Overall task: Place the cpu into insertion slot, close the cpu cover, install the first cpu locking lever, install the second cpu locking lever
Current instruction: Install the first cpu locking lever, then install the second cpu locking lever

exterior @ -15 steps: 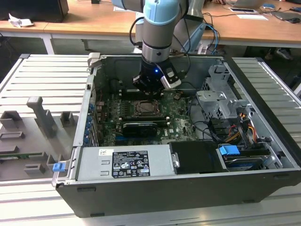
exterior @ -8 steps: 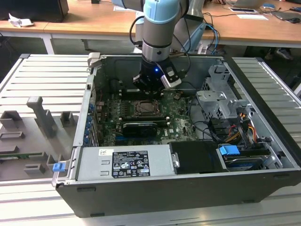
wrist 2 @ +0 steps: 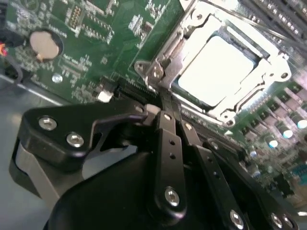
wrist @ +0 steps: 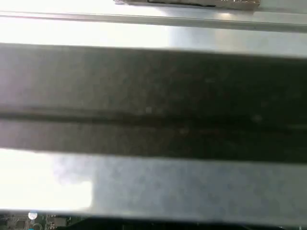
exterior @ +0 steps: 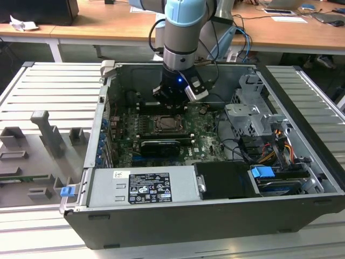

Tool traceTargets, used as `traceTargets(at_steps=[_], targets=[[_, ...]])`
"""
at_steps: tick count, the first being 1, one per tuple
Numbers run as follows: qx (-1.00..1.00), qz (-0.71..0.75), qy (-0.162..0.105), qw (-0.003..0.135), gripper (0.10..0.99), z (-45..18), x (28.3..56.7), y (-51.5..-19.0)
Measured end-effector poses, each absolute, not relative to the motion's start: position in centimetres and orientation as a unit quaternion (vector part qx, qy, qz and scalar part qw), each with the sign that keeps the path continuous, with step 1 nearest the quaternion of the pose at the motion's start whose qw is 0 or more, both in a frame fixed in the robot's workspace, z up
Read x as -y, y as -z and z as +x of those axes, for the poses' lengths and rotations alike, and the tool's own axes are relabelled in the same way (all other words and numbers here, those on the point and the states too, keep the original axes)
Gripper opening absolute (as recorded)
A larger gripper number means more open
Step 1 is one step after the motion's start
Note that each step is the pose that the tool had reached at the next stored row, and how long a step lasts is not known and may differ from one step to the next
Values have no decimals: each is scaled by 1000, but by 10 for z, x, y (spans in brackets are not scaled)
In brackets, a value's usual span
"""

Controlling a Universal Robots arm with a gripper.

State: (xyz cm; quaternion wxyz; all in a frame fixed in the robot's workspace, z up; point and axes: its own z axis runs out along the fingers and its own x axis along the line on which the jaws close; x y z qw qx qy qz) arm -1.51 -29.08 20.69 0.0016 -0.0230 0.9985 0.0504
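Note:
The cpu [wrist 2: 216, 69] lies flat in the insertion slot [exterior: 168, 124], its silver face shining bright under the wrist light. The cpu cover [wrist 2: 268, 72] is down around it, a metal frame with the chip showing through its window. A metal hook and screw [wrist 2: 154, 72] sit at the socket corner nearest the fingers. My gripper [wrist 2: 168, 106] hangs just beside that corner, its two black fingers [wrist 2: 165, 143] pressed together, and I cannot see anything between them. In the exterior view the gripper [exterior: 171, 103] stands over the board just behind the socket.
The board lies inside an open computer case [exterior: 302, 135]. A long black card [exterior: 159, 145] runs in front of the socket. A power supply [exterior: 143, 186] fills the front, a drive cage [exterior: 250, 116] and cables the exterior view's right. Grey fixtures [exterior: 48, 135] stand outside at its left.

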Motion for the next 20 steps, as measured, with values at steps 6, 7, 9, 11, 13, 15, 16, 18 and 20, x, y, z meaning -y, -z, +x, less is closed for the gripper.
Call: traceTargets(at_steps=[6, 7, 9, 11, 13, 15, 16, 18, 20], targets=[[-998, -23, -50, 2, 106, -15, 293, -214], [-998, -23, -50, 1, 106, -15, 293, -214], [-998, -23, -50, 1, 106, -15, 294, -214], [-998, -23, -50, 2, 106, -15, 295, -214], [-998, -23, -50, 1, 106, -15, 296, -214], [-998, -23, -50, 2, 106, -15, 296, -214], [-998, -23, -50, 1, 106, -15, 296, -214], [-998, -23, -50, 2, 106, -15, 298, -214], [-998, -23, -50, 1, 106, -15, 298, -214]])
